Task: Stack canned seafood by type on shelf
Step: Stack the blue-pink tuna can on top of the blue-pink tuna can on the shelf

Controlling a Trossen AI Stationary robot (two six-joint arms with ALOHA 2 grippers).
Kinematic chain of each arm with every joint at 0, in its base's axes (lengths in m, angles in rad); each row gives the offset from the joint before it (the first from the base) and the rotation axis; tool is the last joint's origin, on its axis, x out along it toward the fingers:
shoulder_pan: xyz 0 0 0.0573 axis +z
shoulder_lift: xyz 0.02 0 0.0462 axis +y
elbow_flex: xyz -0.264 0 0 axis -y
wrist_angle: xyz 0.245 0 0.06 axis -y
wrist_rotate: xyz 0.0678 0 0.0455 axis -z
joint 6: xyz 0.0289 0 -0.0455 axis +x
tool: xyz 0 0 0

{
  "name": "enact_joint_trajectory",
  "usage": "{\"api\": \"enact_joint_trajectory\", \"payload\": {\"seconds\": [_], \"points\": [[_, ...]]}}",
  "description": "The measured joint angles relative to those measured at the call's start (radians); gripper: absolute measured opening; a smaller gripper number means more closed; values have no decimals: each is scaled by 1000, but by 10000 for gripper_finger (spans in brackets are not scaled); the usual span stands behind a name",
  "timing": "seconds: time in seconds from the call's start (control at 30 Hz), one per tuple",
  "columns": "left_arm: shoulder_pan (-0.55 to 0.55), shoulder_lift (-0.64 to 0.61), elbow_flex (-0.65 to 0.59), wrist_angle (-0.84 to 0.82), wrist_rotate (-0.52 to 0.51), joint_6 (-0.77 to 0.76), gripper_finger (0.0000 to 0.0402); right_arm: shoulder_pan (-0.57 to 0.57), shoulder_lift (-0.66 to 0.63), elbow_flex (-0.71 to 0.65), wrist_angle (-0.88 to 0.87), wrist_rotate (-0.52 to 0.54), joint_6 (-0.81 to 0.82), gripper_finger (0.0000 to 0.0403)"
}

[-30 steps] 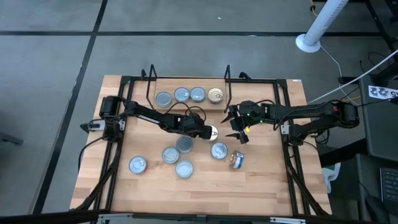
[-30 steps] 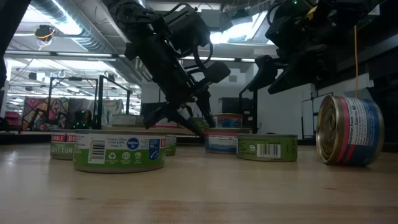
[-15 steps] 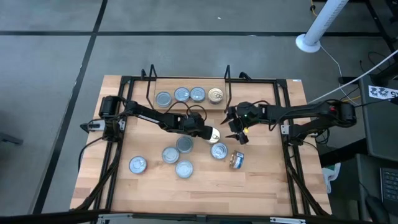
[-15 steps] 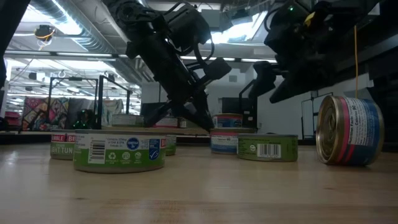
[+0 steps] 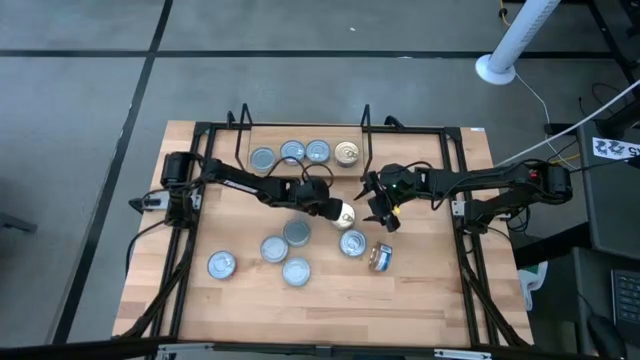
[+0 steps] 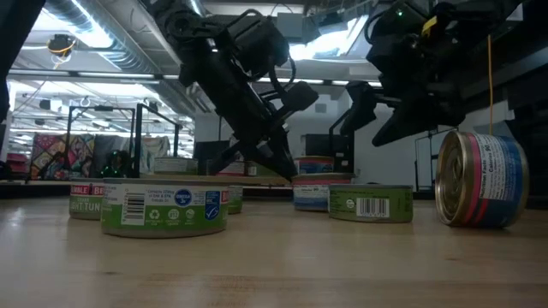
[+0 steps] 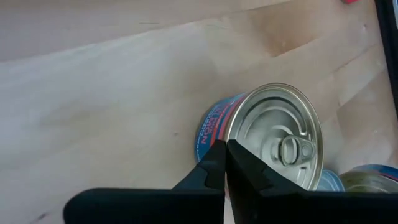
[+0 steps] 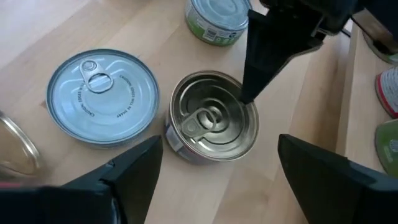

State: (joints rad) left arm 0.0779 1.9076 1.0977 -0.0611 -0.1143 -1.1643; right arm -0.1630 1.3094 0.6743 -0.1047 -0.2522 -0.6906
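Two arms meet over one tin (image 5: 343, 212) at mid-counter, just in front of the shelf (image 5: 243, 137). The left gripper (image 7: 225, 163) has its fingers pressed together, their tips touching the tin's rim on its blue-and-red side; it is nudging, not holding. The right gripper (image 8: 214, 163) hovers to the right of the same tin, slanted toward it, with fingers spread wide, the silver lid and pull tab centred between them in its wrist view.

The step in hand looks like a handover: the left arm steadies or positions the tin while the right prepares to take it. Done well, the right fingers would move over the tin, then drop straight down to straddle the wall below the rim, closing only once the left tips have backed off, since those tips sit where one right finger may want to land.

Room is tight. A blue-lidded tin (image 8: 103, 96) lies just beside the target and a green tin (image 8: 217, 17) is near on the far side; a slanted descent could clip either. On the shelf, four tins (image 5: 304, 152) already sit in a row, the gold-lidded one (image 5: 347, 152) at the right end. Black wire uprights flank the shelf, so a carried tin would likely need to rise clear before travelling back. One tin lies on its side (image 5: 381, 257) at the right, free to roll if bumped. The counter (image 5: 420, 300) is open toward the front edge.
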Motion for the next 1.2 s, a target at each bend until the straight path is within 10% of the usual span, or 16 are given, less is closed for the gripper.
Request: {"api": "enact_joint_trajectory", "payload": {"seconds": [1.2], "points": [[55, 0, -1, -6, 72, 39, 0, 257, 220, 1, 115, 548, -236, 321]]}}
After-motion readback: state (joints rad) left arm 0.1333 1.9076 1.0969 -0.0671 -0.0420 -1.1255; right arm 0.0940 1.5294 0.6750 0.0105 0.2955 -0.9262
